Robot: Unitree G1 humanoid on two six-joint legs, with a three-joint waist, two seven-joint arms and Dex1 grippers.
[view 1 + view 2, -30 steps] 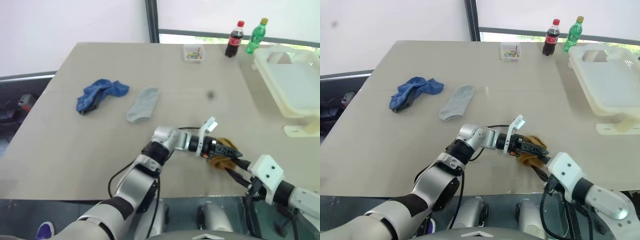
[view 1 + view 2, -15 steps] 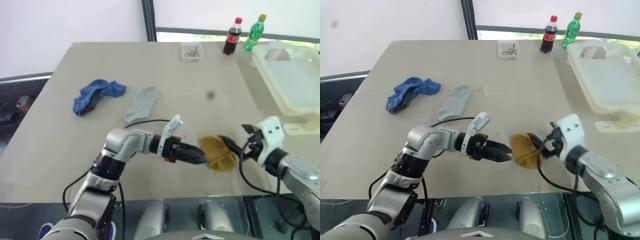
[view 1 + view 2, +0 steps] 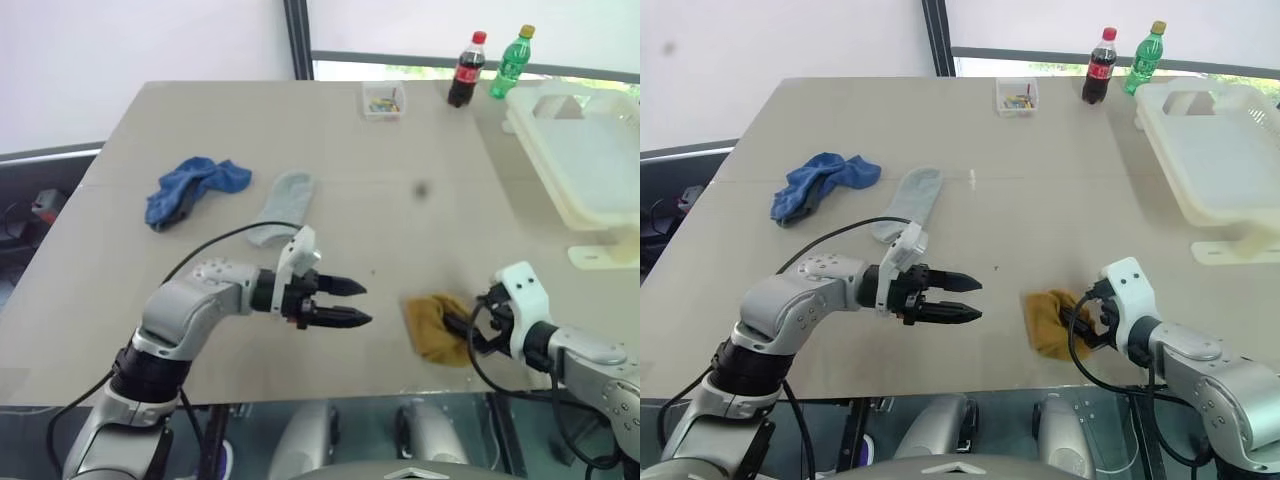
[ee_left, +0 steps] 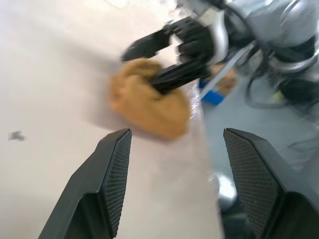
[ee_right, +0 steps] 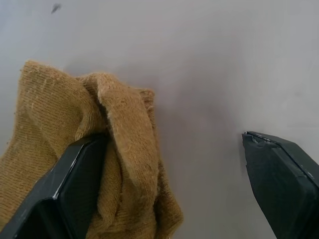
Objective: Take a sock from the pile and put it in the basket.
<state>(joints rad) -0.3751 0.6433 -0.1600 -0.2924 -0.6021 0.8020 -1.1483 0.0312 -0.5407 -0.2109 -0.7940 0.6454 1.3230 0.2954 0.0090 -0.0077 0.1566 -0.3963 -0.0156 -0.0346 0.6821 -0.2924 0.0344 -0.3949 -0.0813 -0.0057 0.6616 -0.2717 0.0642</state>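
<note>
- Our right claw (image 3: 1083,322) has its two black fingers spread wide, low over the near right part of the surface (image 3: 420,150)
- The mustard-yellow sock (image 3: 433,327) lies crumpled on the surface right at that claw; in the right wrist view one finger (image 5: 75,194) sits against a fold of the knit, while the other finger (image 5: 281,184) stands apart from it over bare surface, so the sock lies at one side of the opening, not clamped
- Our left claw (image 3: 345,303) points across toward the sock with its fingers apart and nothing between them; it hangs well clear of the sock, with bare surface between
- In the left wrist view we see the sock (image 4: 149,104) ahead of the left claw's fingers, with the right claw's black fingers on its far side
- The rest of the pile lies farther back on our left: the dark blue sock (image 3: 195,190) bunched up, and the pale grey-blue sock (image 3: 283,207) flat just beside it
- The basket (image 3: 590,160) stands at the far right edge of the surface, well apart from the yellow sock
</note>
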